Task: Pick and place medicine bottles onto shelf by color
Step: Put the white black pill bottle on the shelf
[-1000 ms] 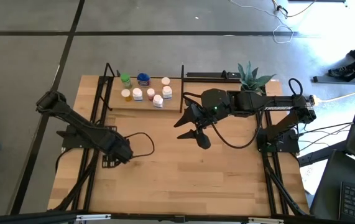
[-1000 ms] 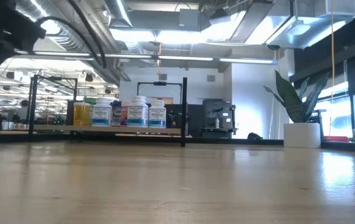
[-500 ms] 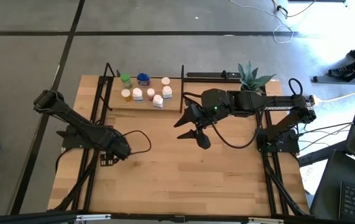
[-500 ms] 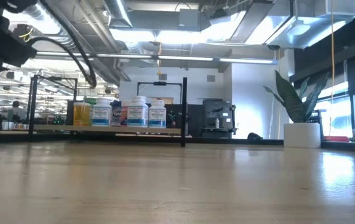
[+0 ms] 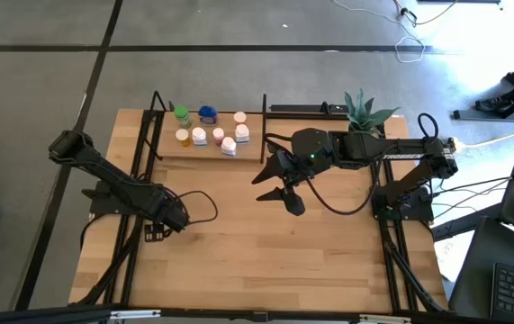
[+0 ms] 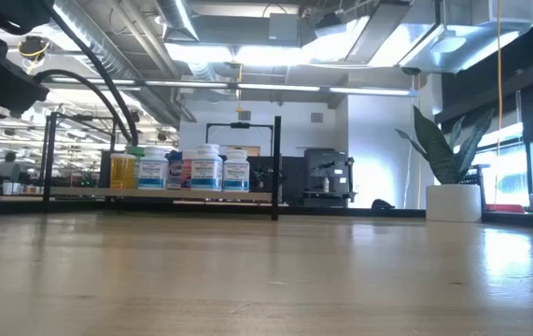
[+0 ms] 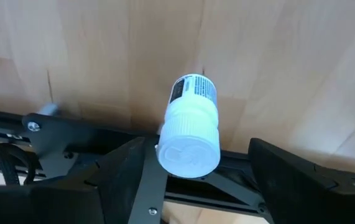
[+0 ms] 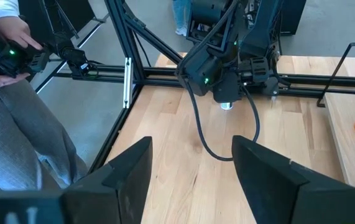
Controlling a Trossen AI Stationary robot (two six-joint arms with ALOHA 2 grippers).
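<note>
A white medicine bottle (image 7: 190, 126) with a white cap stands upright on the table beside a black frame rail (image 7: 71, 134), near the table's left edge. My left gripper (image 7: 197, 148) points down over it, open, one finger on each side of the cap, touching nothing. In the high view this gripper (image 5: 170, 217) hides the bottle. Several more bottles (image 5: 210, 133), white, green, blue and orange, stand on the shelf (image 5: 168, 150) at the far side. My right gripper (image 5: 276, 191) hangs open above the table's middle, with nothing in it.
A potted plant (image 5: 365, 110) stands at the far right, behind my right arm. Black frame rails run along the table's left and right edges. A person (image 8: 15, 93) stands beyond the table's near edge with a device in hand. Bare wood lies across the near half.
My left gripper has sunk toward the table and drawn a little toward the table's left edge, staying open. My right arm has kept still.
</note>
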